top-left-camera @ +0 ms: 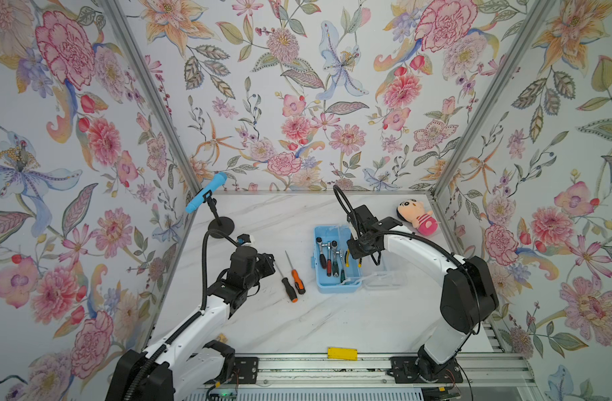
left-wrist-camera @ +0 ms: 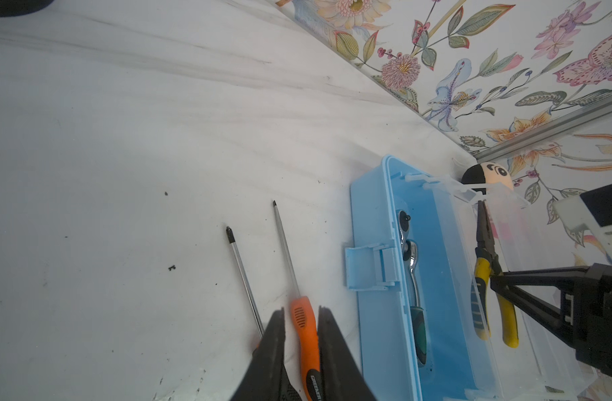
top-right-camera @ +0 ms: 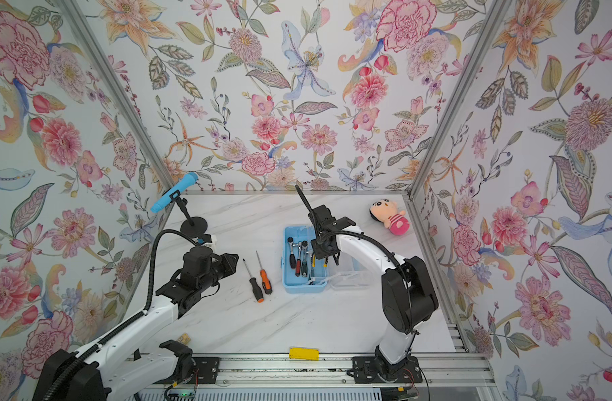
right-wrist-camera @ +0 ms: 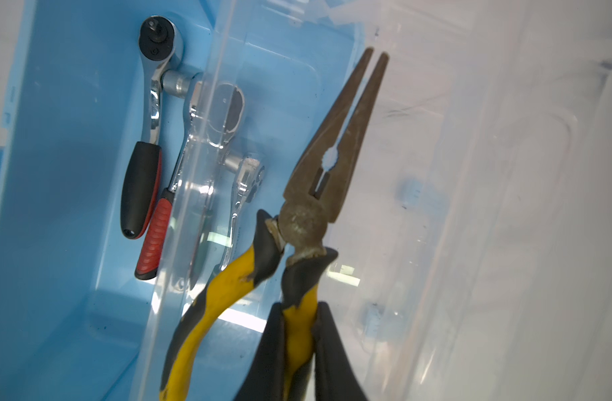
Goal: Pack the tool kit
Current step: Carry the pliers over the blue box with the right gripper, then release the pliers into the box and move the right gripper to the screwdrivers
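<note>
The light-blue tool kit box (top-left-camera: 336, 289) (top-right-camera: 304, 289) (left-wrist-camera: 377, 330) lies open in both top views, its clear lid (top-left-camera: 384, 277) (right-wrist-camera: 471, 208) folded out to the right. Several ratchets (top-left-camera: 329, 255) (right-wrist-camera: 148, 104) (left-wrist-camera: 414, 270) lie inside. My right gripper (top-left-camera: 359, 259) (right-wrist-camera: 299, 307) is shut on one yellow handle of the pliers (right-wrist-camera: 325, 180) (left-wrist-camera: 485, 250), held over the box's lid-side edge. Two orange-black screwdrivers (top-left-camera: 297, 279) (top-right-camera: 256, 288) (left-wrist-camera: 303, 330) lie on the table left of the box. My left gripper (top-left-camera: 270, 262) (left-wrist-camera: 300, 312) hovers left of them, jaws slightly apart and holding nothing.
A blue toy microphone (top-left-camera: 205, 192) on a black stand sits at the back left. Lying at the back right is a pink plush doll (top-left-camera: 419, 217). A yellow block (top-left-camera: 342, 353) rests at the table's front edge. Floral walls close in three sides.
</note>
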`<act>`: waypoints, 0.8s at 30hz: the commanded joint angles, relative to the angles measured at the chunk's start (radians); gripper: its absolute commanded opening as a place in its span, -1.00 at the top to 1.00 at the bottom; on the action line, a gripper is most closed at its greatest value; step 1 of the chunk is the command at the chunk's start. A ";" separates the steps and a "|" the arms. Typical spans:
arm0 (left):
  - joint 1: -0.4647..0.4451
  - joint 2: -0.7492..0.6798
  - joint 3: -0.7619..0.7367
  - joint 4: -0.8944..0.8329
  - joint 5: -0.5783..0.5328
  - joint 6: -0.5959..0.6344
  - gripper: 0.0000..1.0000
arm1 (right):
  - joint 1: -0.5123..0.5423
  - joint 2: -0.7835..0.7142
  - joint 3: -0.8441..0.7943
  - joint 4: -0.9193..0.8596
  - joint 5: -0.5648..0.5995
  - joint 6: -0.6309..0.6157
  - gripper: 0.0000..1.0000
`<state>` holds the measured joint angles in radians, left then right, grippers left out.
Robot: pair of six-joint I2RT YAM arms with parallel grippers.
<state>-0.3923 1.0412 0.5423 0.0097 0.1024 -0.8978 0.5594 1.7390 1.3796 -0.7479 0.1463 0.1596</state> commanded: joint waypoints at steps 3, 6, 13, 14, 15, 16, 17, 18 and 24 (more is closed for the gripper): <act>0.009 0.008 -0.009 0.013 0.009 0.005 0.54 | 0.027 0.016 0.076 -0.055 0.110 -0.003 0.02; 0.009 -0.005 0.004 0.001 -0.008 0.022 0.54 | 0.080 -0.001 0.156 -0.138 0.219 0.010 -0.02; -0.014 -0.019 0.003 -0.077 -0.030 0.052 0.55 | 0.312 -0.068 0.338 -0.146 0.221 -0.004 0.02; -0.018 -0.028 -0.008 -0.081 -0.030 0.048 0.55 | 0.331 -0.061 0.352 -0.146 0.198 -0.003 0.03; -0.022 -0.043 -0.023 -0.087 -0.030 0.042 0.55 | 0.349 -0.047 0.362 -0.140 0.160 -0.002 0.08; -0.029 -0.061 -0.036 -0.095 -0.035 0.036 0.54 | 0.364 -0.032 0.369 -0.133 0.128 0.001 0.10; -0.036 -0.077 -0.044 -0.109 -0.044 0.030 0.53 | 0.379 -0.019 0.365 -0.118 0.105 0.002 0.09; -0.045 -0.094 -0.052 -0.124 -0.055 0.026 0.53 | 0.399 -0.002 0.359 -0.097 0.076 0.002 0.04; -0.132 -0.120 -0.104 -0.165 -0.104 -0.023 0.41 | 0.464 0.153 0.357 -0.030 -0.056 0.022 -0.19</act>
<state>-0.4904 0.9302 0.4679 -0.1059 0.0441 -0.8936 1.0042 1.8091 1.7454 -0.8017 0.1829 0.1699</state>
